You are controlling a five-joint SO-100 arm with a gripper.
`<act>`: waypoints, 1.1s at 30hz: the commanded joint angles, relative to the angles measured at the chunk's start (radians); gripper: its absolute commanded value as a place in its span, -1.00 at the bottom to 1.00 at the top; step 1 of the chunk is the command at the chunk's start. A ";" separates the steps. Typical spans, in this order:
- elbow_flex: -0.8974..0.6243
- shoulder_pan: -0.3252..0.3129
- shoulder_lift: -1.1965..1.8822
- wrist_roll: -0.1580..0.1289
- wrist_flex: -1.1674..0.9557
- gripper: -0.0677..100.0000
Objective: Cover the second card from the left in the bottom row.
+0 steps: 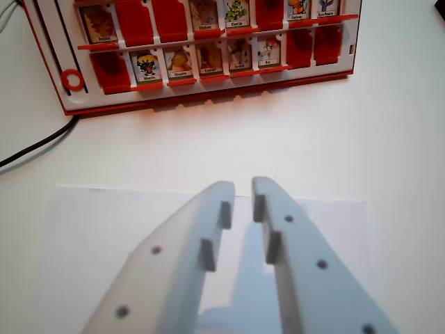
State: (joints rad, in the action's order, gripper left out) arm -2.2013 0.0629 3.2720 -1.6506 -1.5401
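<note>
The gripper [238, 186] is hovering over the white table [389, 139] with its 2 pale grey fingers [281, 229] standing slightly apart at the tips, a narrow gap between them, pinching nothing. Well ahead of the fingertips, the red and white game board [208, 97] is lying across the top of the wrist view. In its bottom row, a flap is folded down red at the wrist view's left end; just beside it, the second card [147, 67] is standing uncovered, showing a small picture, ahead of the fingers and off to the wrist view's left. 4 more picture cards are showing further along that row. A black cable [38, 147] is trailing from the board's left corner.
</note>
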 commanded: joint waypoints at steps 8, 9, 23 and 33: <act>-0.035 0.078 -0.015 0.025 0.126 -0.95; -0.040 0.086 -0.034 0.021 0.132 -0.95; -0.052 0.141 -0.287 0.037 0.299 -0.95; -0.141 0.143 -0.500 0.023 0.503 -0.95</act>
State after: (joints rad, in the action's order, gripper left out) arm -2.3255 0.2040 2.8103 -1.6122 -1.1091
